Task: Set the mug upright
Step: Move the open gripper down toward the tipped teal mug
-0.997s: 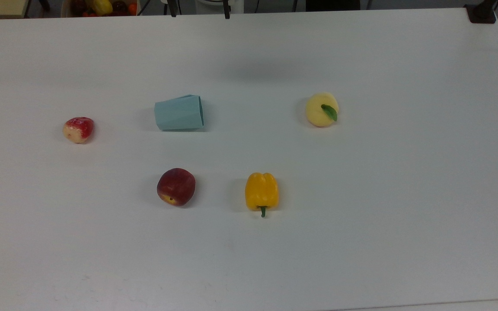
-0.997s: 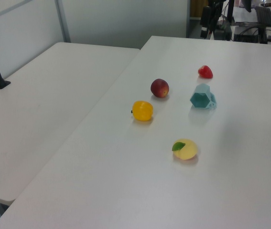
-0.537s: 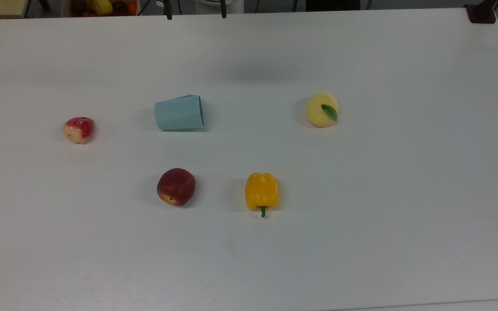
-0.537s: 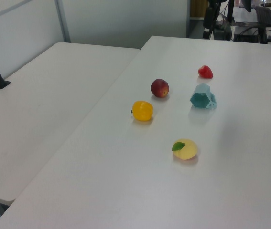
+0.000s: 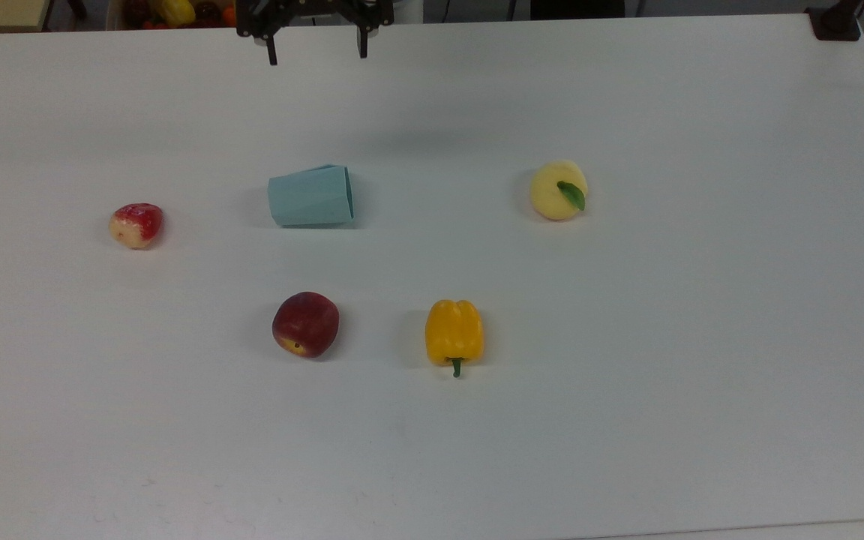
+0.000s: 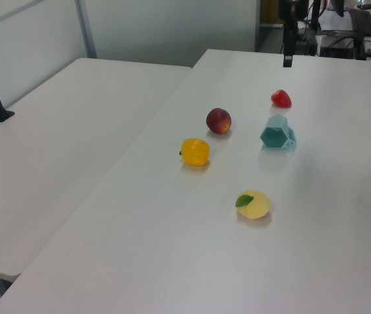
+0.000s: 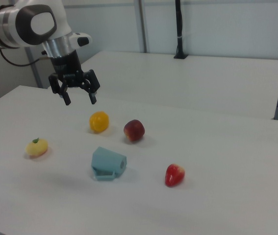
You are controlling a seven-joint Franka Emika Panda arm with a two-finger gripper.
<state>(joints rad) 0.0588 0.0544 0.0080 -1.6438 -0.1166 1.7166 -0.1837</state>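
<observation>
The mug (image 5: 310, 196) is a pale blue-teal faceted cup lying on its side on the white table (image 5: 627, 375), its wider rim toward the top view's right. The left view shows the mug (image 6: 277, 133) with its hexagonal end facing the camera. In the right view the mug (image 7: 108, 164) lies between the fruits. My gripper (image 5: 318, 57) hangs open and empty over the table's far edge in the top view, beyond the mug and apart from it. In the right view the gripper (image 7: 80, 102) is well above the table, fingers spread and pointing down.
Around the mug lie a strawberry (image 5: 136, 225), a red peach (image 5: 305, 324), a yellow pepper (image 5: 454, 332) and a yellow peach with a green leaf (image 5: 559, 190). A box of fruit (image 5: 177, 11) stands past the far edge. A second table (image 6: 54, 144) adjoins.
The gripper has come further into the top view from the far edge, and lower in the left view. The mug and the fruits have not moved.
</observation>
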